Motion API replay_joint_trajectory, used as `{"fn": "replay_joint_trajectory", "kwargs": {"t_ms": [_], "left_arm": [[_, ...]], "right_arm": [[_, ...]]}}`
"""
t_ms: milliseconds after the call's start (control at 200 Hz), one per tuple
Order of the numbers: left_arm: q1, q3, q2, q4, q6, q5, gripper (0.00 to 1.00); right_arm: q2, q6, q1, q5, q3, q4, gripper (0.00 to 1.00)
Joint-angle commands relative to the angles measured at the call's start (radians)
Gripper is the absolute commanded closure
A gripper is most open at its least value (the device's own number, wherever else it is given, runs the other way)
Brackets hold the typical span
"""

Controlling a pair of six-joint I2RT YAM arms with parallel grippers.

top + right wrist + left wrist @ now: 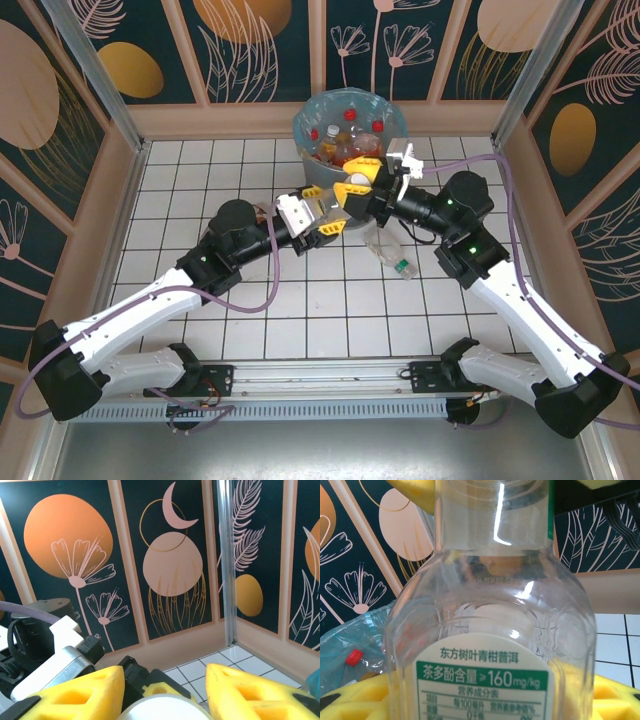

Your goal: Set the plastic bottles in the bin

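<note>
White tiled table [200, 180] walled by dark floral panels [420, 40].

Tile table, two items sitting on it.
Table [200, 180] is white square tiles with dark grout lines. Bin [306, 160], grey with a blue liner, stands on the tiles just beyond my fingers [348, 203], at the far edge. One clear bottle [388, 248], green cap, lies flat just behind my fingers, to the right.

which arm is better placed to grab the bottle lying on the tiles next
Right. The loose bottle lies close beside the right arm, on its side of the table, while the left gripper has a clear bottle between its fingers.
</note>
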Motion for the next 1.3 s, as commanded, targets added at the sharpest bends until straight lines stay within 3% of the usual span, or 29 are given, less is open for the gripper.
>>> {"fn": "replay_joint_trajectory", "kwargs": {"t_ms": [0,345,691,931,1136,1296], "left_arm": [[-0.001,0.028,0.006,0.016,0.026,0.026,0.45],[-0.001,0.014,-0.034,0.068,0.007,-0.059,0.25],[-0.001,-0.041,-0.100,0.156,-0.004,-0.191,0.02],[-0.001,-0.087,-0.166,0.230,0.017,-0.219,0.01],[-0.001,-0.098,-0.191,0.229,0.031,-0.291,0.01],[-0.001,-0.091,-0.193,0.207,0.032,-0.262,0.01]], "right_arm": [[0.004,0.018,-0.001,-0.001,0.012,0.066,0.65],[0.015,0.017,-0.001,0.045,0.070,0.042,0.80],[0.049,-0.017,-0.001,0.134,0.160,0.009,0.86],[0.122,-0.058,-0.018,0.280,0.287,-0.105,0.86],[0.220,-0.061,-0.113,0.333,0.432,-0.181,0.86],[0.349,-0.119,-0.165,0.389,0.590,-0.306,0.86]]}}
